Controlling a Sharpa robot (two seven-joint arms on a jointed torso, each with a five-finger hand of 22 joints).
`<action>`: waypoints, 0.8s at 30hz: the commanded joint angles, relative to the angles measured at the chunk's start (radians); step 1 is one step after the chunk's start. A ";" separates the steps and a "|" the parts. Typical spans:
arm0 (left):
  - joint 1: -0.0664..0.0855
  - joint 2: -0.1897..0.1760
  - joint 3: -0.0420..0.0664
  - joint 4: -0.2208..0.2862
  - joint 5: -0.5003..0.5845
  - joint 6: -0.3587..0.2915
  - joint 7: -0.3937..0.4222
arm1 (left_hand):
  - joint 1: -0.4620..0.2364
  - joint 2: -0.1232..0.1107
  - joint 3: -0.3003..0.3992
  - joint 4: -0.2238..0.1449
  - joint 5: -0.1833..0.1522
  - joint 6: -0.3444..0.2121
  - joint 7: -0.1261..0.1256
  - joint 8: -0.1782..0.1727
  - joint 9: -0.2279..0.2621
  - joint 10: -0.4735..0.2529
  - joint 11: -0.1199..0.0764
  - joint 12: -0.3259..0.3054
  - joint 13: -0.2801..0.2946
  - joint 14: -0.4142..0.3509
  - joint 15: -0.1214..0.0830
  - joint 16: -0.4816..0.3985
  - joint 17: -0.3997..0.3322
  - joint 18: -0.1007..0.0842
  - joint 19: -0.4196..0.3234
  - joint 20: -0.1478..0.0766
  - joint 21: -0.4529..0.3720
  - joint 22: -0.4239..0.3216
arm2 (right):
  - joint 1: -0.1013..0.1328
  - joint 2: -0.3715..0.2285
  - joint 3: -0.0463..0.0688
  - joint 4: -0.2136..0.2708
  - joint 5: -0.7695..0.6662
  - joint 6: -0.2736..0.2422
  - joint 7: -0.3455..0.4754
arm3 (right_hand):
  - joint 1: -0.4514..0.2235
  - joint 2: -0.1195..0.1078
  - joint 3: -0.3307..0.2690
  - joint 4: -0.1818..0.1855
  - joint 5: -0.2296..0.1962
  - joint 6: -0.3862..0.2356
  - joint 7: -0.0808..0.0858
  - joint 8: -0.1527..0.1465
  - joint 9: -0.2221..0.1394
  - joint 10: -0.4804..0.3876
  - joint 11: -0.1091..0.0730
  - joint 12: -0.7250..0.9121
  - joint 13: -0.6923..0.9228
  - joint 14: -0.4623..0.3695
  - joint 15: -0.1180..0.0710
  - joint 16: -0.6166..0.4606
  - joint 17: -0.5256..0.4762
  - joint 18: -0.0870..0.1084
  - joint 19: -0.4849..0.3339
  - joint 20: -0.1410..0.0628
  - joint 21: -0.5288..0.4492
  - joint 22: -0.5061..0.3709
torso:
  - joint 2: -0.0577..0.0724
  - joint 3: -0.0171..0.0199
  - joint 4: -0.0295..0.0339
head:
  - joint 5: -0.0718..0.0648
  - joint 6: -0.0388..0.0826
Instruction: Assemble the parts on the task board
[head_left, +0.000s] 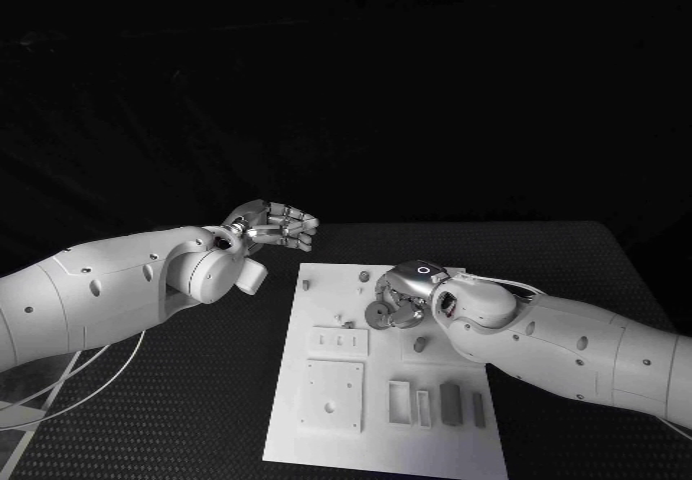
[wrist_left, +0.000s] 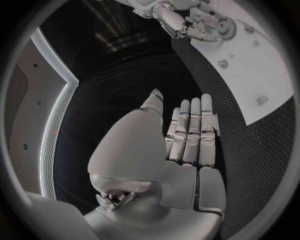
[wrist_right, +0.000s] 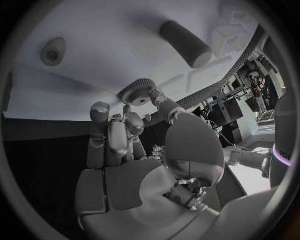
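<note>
White board mid-assembly: right hand pinches a gear above its upper part, loose parts near its lower edge, left hand empty, fingers partly curled, beside its upper corner.

Black textured table

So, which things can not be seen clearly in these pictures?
- Head view: the right hand covers the small round toothed gear and the spot on the white task board under it.
- Right wrist view: whether the gear sits on a peg is hidden by the fingers.
- Left wrist view: the board's holes are too small.
</note>
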 joint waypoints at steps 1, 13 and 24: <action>0.001 0.001 0.001 0.001 -0.005 0.011 0.009 | -0.002 0.000 -0.006 0.000 -0.006 -0.005 0.020 -0.004 0.001 0.003 0.004 -0.004 0.002 0.000 0.005 -0.006 0.001 0.016 -0.002 0.007 -0.007 0.002 | -0.009 -0.001 -0.006 -0.005 -0.019 0.023 -0.001 | 0.015 0.004 0.000 -0.014 0.006 0.000 0.004 0.000 0.006 -0.002 0.002 0.004 0.001 0.000 0.006 -0.001 -0.002 0.055 -0.002 -0.006 -0.003 0.010 | 0.000 0.0006 -0.0002 | 0.001 -0.002; 0.001 0.001 0.001 0.000 -0.005 0.011 0.007 | -0.002 0.000 -0.006 0.000 -0.006 -0.005 0.020 -0.004 0.001 0.003 0.004 -0.004 0.002 0.000 0.005 -0.006 0.002 0.016 -0.002 0.007 -0.007 0.002 | -0.014 0.003 -0.022 0.000 -0.061 0.054 0.002 | 0.051 0.027 -0.007 -0.089 0.005 0.025 -0.003 0.016 0.014 0.001 -0.004 0.006 0.006 0.000 0.000 -0.001 -0.002 0.055 -0.005 -0.002 -0.005 0.011 | 0.000 -0.0002 0.0001 | 0.002 -0.007; 0.001 0.001 0.001 0.001 -0.005 0.012 0.006 | -0.001 0.001 -0.006 0.000 -0.006 -0.005 0.020 -0.004 0.001 0.003 0.004 -0.004 0.002 0.000 0.005 -0.007 0.003 0.017 -0.002 0.007 -0.007 0.002 | -0.015 0.002 -0.025 0.002 -0.079 0.004 -0.008 | 0.097 0.069 0.000 -0.106 0.005 0.064 -0.018 0.040 0.028 0.009 -0.018 0.009 0.010 0.003 -0.012 0.001 0.002 0.055 -0.005 -0.002 -0.004 0.013 | 0.000 -0.0005 0.0001 | 0.002 -0.010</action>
